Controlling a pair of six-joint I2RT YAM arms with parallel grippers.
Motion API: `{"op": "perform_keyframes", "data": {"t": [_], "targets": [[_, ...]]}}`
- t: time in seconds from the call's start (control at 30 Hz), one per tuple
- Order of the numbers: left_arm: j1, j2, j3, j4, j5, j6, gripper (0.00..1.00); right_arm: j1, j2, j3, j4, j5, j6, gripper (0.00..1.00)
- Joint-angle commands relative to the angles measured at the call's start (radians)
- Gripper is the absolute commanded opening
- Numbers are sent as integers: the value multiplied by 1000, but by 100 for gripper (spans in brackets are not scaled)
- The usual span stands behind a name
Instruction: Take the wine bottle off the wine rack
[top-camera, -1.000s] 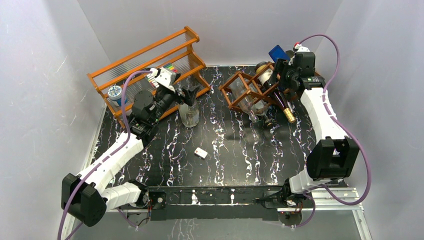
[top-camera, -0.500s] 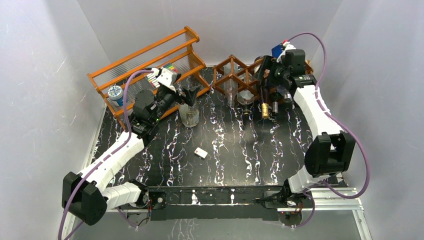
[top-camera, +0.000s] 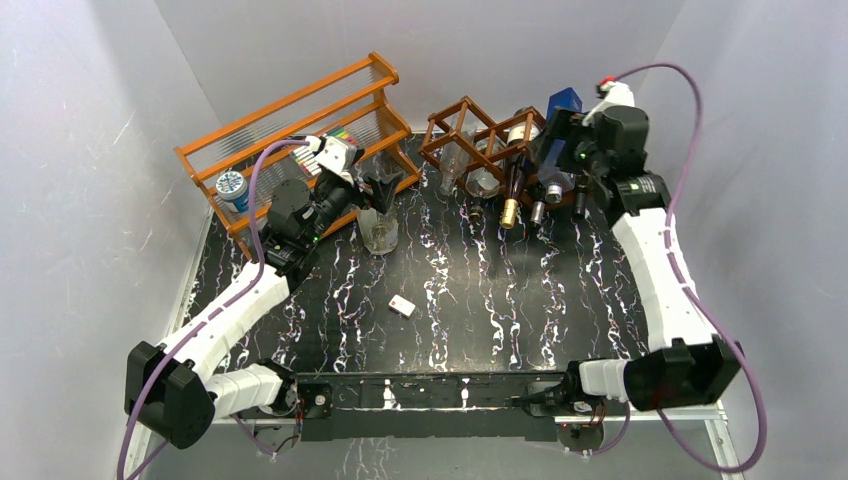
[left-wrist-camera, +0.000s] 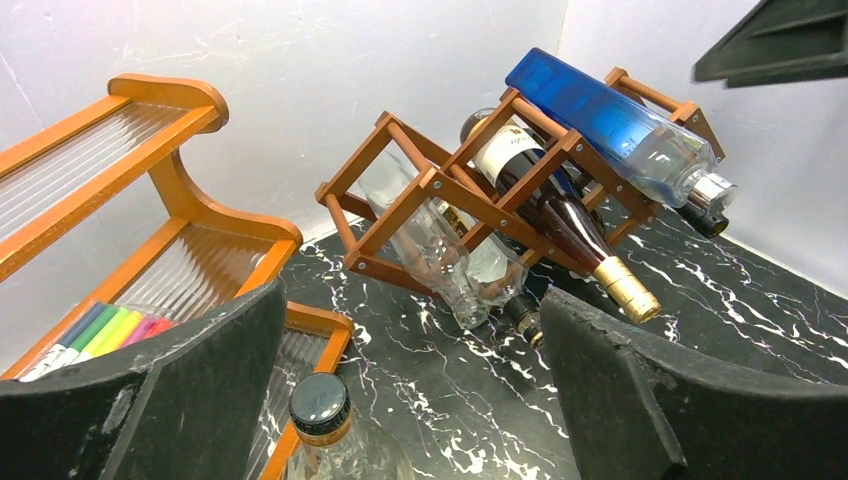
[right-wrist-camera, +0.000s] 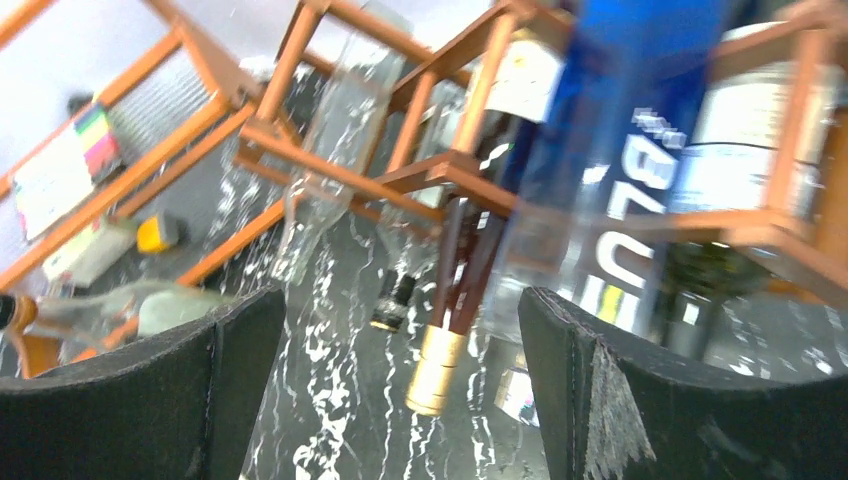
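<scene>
While your right arm is closing on the rack, note the layout from the overhead view: the black marbled table (top-camera: 470, 300) carries an orange shelf (top-camera: 290, 110) at upper left and the wine rack (left-wrist-camera: 440, 183) at upper centre, just left of the right wrist. Several bottles sit in its cells: a blue bottle (left-wrist-camera: 600, 120) uppermost, the dark wine bottle (left-wrist-camera: 548, 208) beneath it with its gold foil neck (right-wrist-camera: 432, 370) pointing down and toward you, and a clear bottle (left-wrist-camera: 440, 255) beside that. Your right gripper (right-wrist-camera: 400, 300) stands wide apart and holds nothing; its view is blurred, so settle before committing. Your left gripper (left-wrist-camera: 412, 295) is likewise spread wide and empty, at the shelf's near end. I judge the step to be the approach. Centre the foil neck between the fingers, close below the foil where the glass widens, and draw out along the bottle's own axis. Expect the rack to slide or the neighbouring bottles to follow.
</scene>
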Motion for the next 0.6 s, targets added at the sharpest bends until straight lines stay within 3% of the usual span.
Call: {"op": "perform_keyframes", "data": {"t": [0.0,0.57], "targets": [[-4,-2,11,33,16,-4,98,-73,-65,-62,41,141,65,98],[-3,-2,11,32,13,3,98,-218,58,-72,24,-68,75,98]]}}
